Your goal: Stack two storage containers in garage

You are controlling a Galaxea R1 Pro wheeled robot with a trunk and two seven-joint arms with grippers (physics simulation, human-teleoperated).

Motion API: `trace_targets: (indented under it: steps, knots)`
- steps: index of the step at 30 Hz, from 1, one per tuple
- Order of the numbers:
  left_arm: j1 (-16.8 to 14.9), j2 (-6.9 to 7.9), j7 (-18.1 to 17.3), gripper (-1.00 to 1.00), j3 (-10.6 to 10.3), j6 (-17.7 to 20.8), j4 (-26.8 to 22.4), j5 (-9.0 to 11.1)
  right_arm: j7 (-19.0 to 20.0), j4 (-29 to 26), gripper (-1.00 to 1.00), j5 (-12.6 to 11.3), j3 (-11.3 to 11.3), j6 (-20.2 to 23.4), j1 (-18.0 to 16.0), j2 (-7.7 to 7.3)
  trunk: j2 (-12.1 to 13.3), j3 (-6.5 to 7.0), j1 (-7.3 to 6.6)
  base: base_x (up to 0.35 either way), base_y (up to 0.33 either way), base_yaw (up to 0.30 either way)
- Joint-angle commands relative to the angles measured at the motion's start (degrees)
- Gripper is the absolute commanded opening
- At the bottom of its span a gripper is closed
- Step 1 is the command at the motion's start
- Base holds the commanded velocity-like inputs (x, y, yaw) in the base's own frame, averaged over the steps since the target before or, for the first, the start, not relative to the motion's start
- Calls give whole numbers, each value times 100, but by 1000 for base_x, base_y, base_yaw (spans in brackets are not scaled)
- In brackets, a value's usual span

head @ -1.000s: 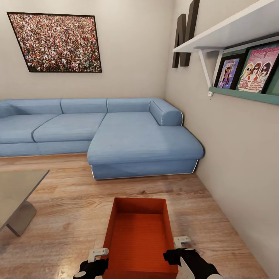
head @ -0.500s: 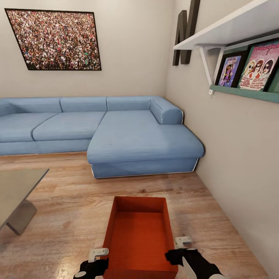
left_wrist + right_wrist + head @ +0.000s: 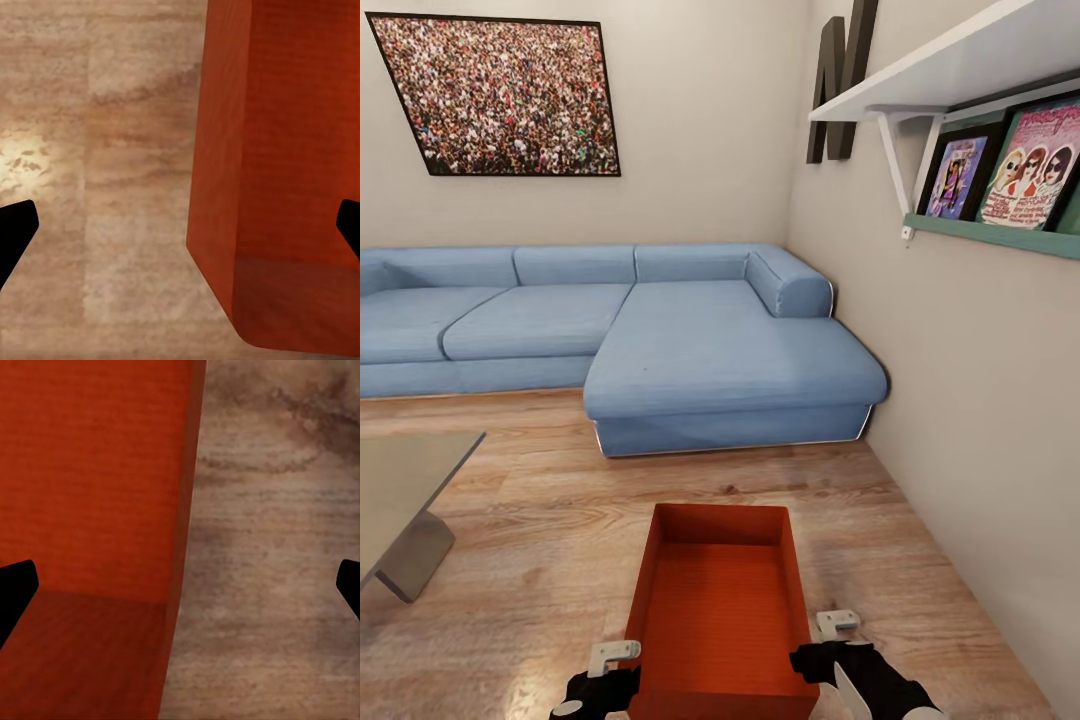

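An orange-red bin [image 3: 715, 615] sits low in the middle of the head view, over the light wood-plank floor [image 3: 530, 540] of the living room. Its long axis runs straight away from the robot toward the blue sofa [image 3: 660, 345], with one short end wall at the far side and the other at the near side. It is topless, its walls stand upright, and nothing lies inside; the ribbed bottom is bare.

The left gripper [image 3: 610, 668] is at the bin's near left corner and the right gripper [image 3: 828, 638] at its near right wall. In both wrist views each pair of black fingertips stands wide apart, with a side wall of the bin [image 3: 277, 172] [image 3: 94, 480] between them, one finger inside and one outside; whether the fingers touch the wall I cannot tell.

A grey low table [image 3: 405, 490] stands to the left. On the wall behind the sofa hangs a crowd picture [image 3: 500, 95], and a white shelf [image 3: 950, 75] with framed prints [image 3: 1000, 170] is on the right wall
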Motion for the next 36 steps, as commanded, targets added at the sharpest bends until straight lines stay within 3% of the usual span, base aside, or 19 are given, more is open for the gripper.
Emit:
trace_targets:
  steps: [1, 36]
  knots:
    - [-3, 1, 30, 100, -49, -20, 4, 46, 21, -13, 100, 41, -6, 36, 2, 0, -2, -5, -1, 0, 0, 0]
    - [-3, 0, 28, 100, -56, -24, 4, 40, 22, -13, 100, 51, -3, 36, 1, 0, -9, -116, 12, 0, 0, 0]
